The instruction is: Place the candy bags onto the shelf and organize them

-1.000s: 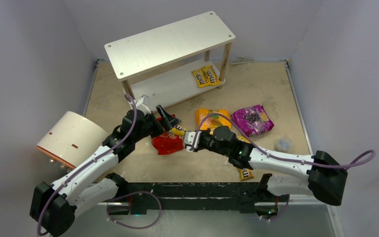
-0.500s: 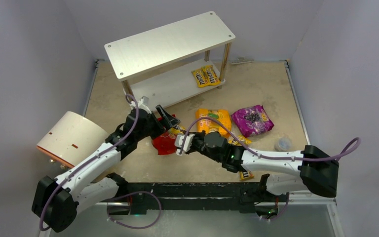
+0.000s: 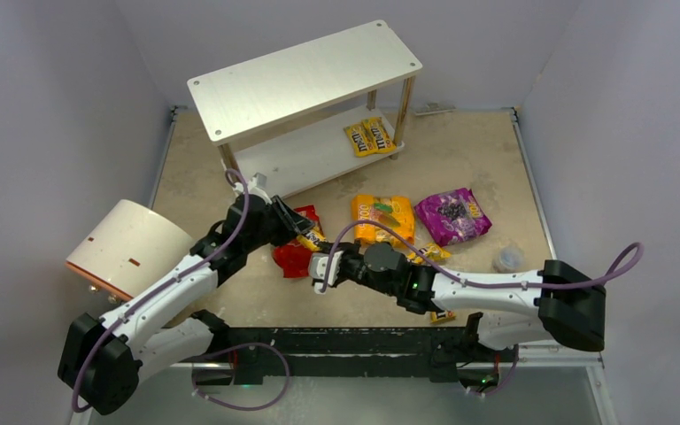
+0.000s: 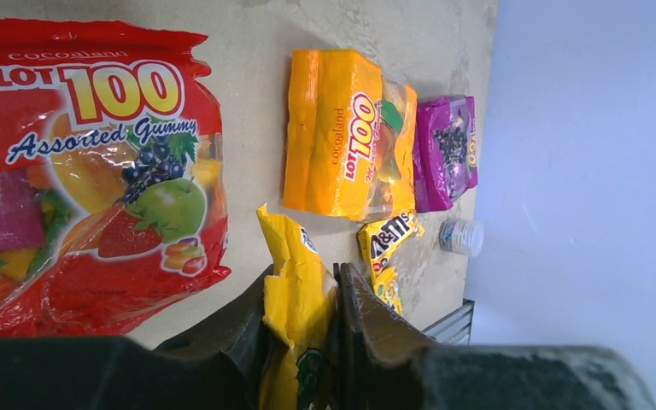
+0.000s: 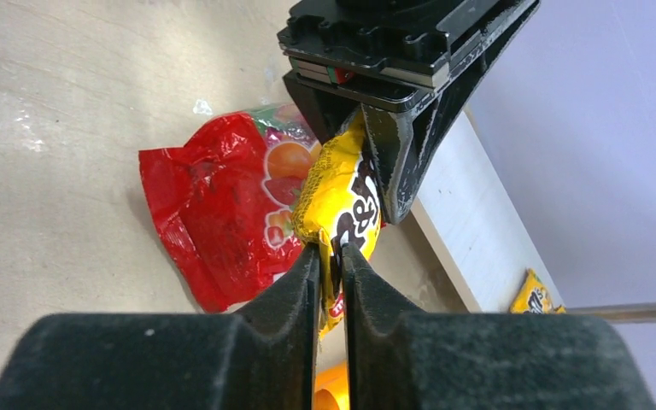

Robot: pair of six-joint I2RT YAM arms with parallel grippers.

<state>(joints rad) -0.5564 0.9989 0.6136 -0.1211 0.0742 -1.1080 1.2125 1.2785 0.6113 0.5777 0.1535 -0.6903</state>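
A small yellow M&M's packet (image 3: 312,239) hangs in the air between both arms, above the large red candy bag (image 3: 294,258) that lies on the table. My left gripper (image 4: 305,275) is shut on one end of the packet (image 4: 295,299). My right gripper (image 5: 330,249) pinches the packet's (image 5: 342,201) other edge between nearly closed fingers. The orange bag (image 3: 382,217) and the purple bag (image 3: 450,215) lie flat to the right. Two M&M's packets (image 3: 370,135) sit on the lower board of the shelf (image 3: 301,75), whose top board is bare.
A cream cylinder with orange trim (image 3: 128,248) lies at the left, beside the left arm. Loose M&M's packets (image 3: 431,252) lie under and beside the right arm. A small clear cup (image 3: 506,258) stands at the right. Walls enclose the table.
My right gripper carried the yellow packet leftward to the left gripper. The left gripper, open before, has closed on the packet.
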